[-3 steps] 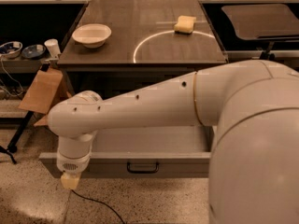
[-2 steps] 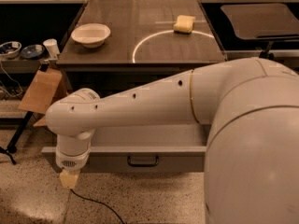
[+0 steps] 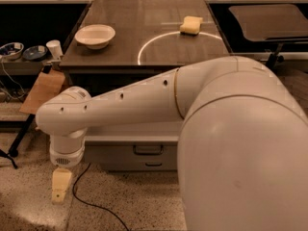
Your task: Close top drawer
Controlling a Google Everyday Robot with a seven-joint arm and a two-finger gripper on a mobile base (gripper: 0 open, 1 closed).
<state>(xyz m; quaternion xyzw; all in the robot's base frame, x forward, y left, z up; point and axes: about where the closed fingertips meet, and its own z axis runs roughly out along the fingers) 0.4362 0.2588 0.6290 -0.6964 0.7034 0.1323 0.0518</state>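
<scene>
The top drawer (image 3: 120,150) is a wide grey drawer under the dark table, pulled out a little way from the cabinet. Its flat front panel carries a small dark bar handle (image 3: 147,149). My white arm crosses in front of it and hides most of its box and right half. My gripper (image 3: 61,186) hangs from the wrist at the lower left, pointing down at the speckled floor, left of and slightly in front of the drawer's left end, with nothing seen in it.
The lower drawer front (image 3: 154,165), with a similar handle, sits just below. On the table (image 3: 120,47) are a white bowl (image 3: 95,35) and a yellow sponge (image 3: 191,25). A black cable (image 3: 91,203) runs across the floor. A cardboard piece (image 3: 43,90) leans at left, near a shelf with dishes (image 3: 24,52).
The top drawer's front has moved back toward the cabinet, so less of it sticks out, and the lower drawer's handle now shows. The arm and gripper have shifted slightly left.
</scene>
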